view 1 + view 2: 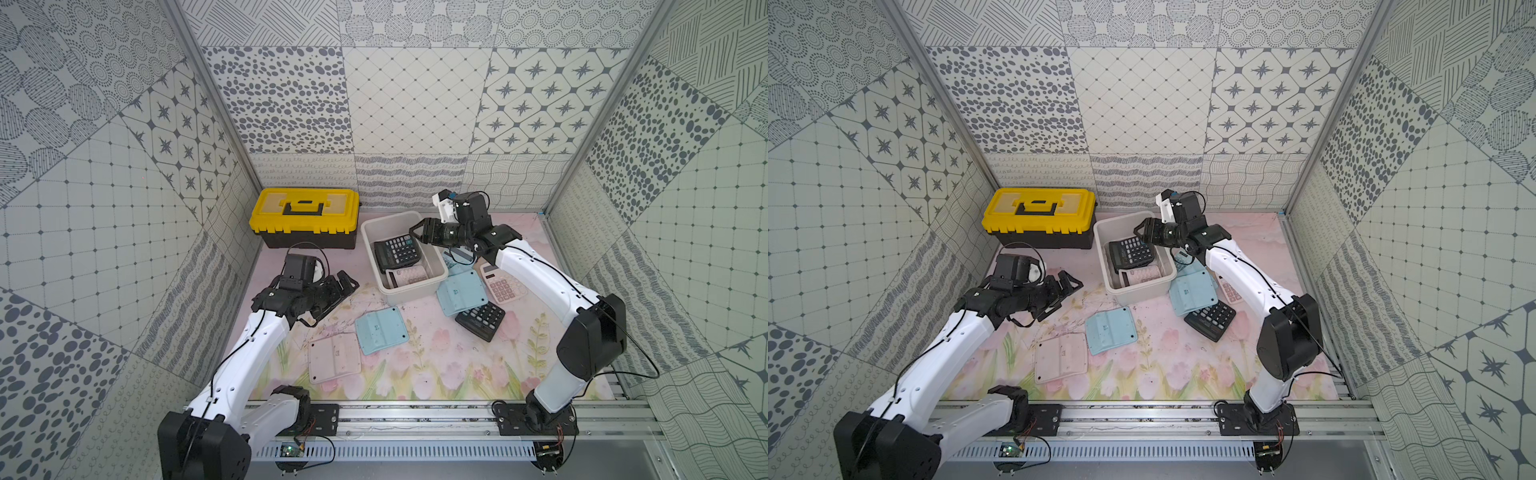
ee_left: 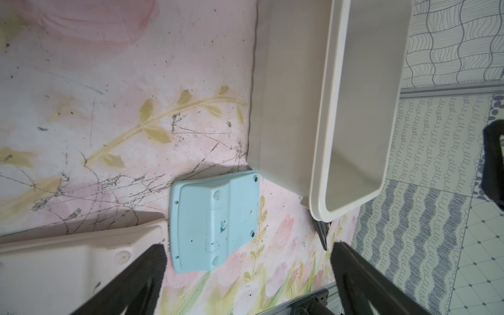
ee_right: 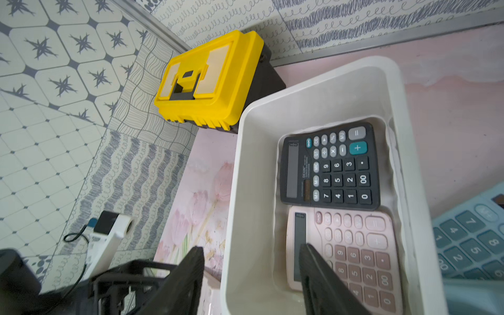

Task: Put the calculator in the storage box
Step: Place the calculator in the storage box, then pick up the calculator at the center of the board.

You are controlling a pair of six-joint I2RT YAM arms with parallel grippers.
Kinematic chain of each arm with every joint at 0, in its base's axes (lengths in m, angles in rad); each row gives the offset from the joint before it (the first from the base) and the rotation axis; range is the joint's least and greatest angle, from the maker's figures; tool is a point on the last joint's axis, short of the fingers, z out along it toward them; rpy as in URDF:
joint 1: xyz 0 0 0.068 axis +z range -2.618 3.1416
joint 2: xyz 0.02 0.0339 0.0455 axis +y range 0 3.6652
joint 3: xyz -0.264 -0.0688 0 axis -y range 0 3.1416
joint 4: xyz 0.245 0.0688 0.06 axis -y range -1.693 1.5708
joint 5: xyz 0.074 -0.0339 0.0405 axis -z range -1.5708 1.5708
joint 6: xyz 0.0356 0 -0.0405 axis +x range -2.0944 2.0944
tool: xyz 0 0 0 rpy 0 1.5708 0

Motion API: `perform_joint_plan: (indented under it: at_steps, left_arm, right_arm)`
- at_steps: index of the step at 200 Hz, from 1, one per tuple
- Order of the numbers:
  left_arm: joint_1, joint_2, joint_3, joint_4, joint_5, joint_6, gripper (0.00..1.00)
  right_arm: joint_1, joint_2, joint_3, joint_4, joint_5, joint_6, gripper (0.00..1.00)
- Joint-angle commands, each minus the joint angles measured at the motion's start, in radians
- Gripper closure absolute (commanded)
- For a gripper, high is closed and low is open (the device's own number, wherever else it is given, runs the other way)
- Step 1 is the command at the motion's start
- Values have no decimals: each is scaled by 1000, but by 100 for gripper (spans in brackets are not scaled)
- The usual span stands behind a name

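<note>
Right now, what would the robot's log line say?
left claw: open, empty | right claw: open, empty, above storage box | inside: black calculator, pink calculator | left on mat: blue calculator, others

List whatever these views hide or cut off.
Face-down blue calculator and face-down pink calculator: keypads hidden underneath.
Boxed pink calculator: partly behind the storage box wall in both top views.
Face-up blue calculator: blurred, cropped by the right wrist view's edge.

Black calculator [image 3: 331,166] keys: 0–9, 00, CE, GT, MU, MRC; brand possibly DEXIN. Pink calculator [image 3: 354,253] keys: digits, 00.
</note>
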Motion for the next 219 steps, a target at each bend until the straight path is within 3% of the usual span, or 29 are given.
perform_joint_plan:
  at_steps: [1,27,83,124,156,219]
  left_arm:
    - [29,36,-9,-11,35,3,0]
    - [48,69,-22,25,63,6,1]
    - [61,173,-44,134,103,-24,17]
    - [61,293,-66,239,160,-53,39]
    - [61,365,-67,284,166,-52,51]
    - [45,534,-32,348,195,-41,57]
  right_arm:
    - [3,-92,-91,18,-60,-40,35]
    - [4,-204,-230,38,-98,-43,32]
    - [25,-432,-556,98,-138,-37,31]
    - [52,-537,-749,162,-140,16,31]
    - [93,-564,-861,253,-134,84,30]
    - [187,-473,-940,399,-82,155,31]
